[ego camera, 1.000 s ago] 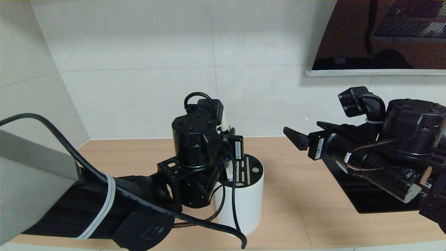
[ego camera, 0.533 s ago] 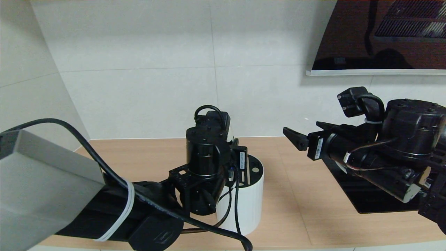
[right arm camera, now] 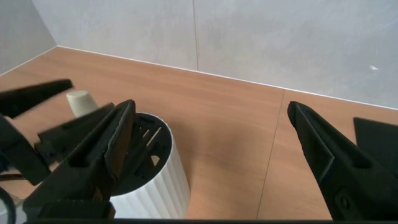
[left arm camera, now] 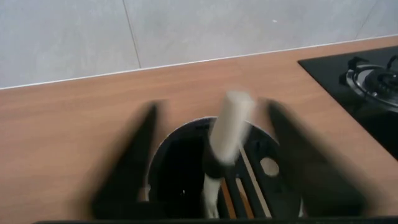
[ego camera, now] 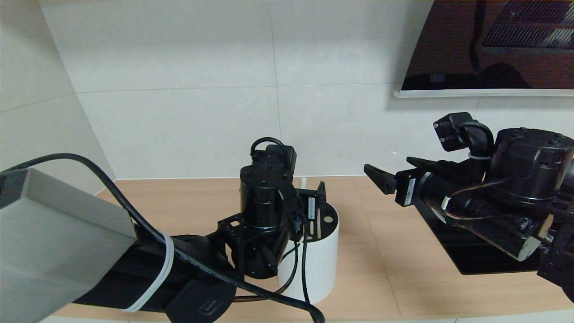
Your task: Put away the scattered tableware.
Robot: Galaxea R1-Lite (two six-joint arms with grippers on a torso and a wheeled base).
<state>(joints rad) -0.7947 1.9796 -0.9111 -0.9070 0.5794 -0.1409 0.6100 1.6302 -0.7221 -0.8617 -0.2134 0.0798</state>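
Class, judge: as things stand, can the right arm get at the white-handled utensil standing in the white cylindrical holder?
Probably not: the left gripper hangs directly over the white cylindrical holder, its open fingers flanking the white-handled utensil, blocking the way in for the right gripper.

A wooden counter [ego camera: 367,269] carries a white utensil holder [ego camera: 320,262] and black hob [ego camera: 453,256].

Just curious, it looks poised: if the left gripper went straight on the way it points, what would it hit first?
The left gripper would probably meet the white utensil handle between its open jaws, then the wall behind. Depth is unclear.
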